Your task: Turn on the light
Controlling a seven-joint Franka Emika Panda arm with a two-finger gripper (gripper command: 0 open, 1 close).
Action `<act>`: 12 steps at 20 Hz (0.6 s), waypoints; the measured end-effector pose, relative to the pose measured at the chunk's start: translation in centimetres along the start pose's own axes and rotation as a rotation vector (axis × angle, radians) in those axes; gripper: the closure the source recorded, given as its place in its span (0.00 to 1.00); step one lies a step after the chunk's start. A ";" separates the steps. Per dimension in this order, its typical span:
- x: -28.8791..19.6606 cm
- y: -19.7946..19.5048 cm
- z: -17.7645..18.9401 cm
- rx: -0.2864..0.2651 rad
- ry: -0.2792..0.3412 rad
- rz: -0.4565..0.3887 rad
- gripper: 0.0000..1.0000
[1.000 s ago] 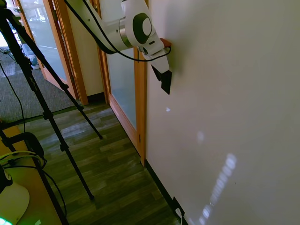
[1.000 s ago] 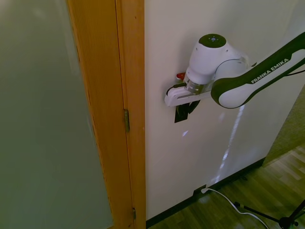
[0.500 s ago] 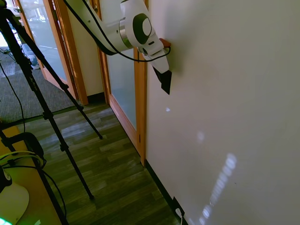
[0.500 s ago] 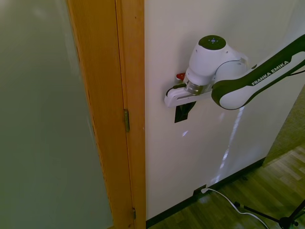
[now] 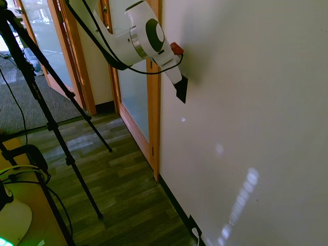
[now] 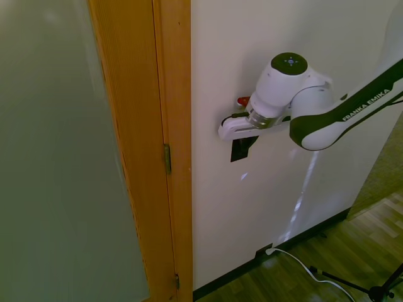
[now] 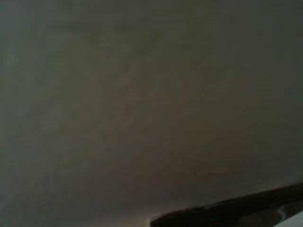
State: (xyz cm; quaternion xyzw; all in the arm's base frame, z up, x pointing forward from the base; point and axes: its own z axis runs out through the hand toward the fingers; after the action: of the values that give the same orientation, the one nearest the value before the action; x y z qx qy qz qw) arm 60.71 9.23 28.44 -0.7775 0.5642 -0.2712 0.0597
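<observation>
No lamp shows in any view. The light's switch (image 5: 182, 90) is a small black upright plate on the white wall, just right of the wooden door frame; it also shows in the second exterior view, switch (image 6: 238, 151). My gripper (image 5: 178, 81) is pressed to the wall at the plate's upper edge, and its dark tip merges with the plate. From the other side the white hand covers the top of the plate, gripper (image 6: 247, 138). The wrist view gives blurred, dim wall and a dark edge at the lower right.
A wooden door frame (image 6: 170, 126) with a frosted glass door (image 6: 56, 157) stands next to the switch. Low on the wall is a black outlet plate (image 5: 193, 226) with a white plug, and its white cable (image 6: 302, 264) trails over the wood floor.
The wrist has shifted a little down and away and the hand has tilted. More of the black switch plate shows below the hand than a second ago.
</observation>
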 end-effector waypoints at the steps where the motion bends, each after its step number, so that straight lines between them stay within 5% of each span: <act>1: -0.1 0.2 -0.1 0.014 0.007 0.011 1.00; 8: 1.9 1.1 -2.9 0.075 0.060 0.059 1.00; 9: 2.4 1.4 -3.2 0.074 0.064 0.059 0.00; 12: 3.4 1.3 -3.4 0.066 0.062 0.027 0.00</act>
State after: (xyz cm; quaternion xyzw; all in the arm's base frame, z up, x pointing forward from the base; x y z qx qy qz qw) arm 58.67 6.38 31.95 -0.7587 0.5670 -0.3127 0.0715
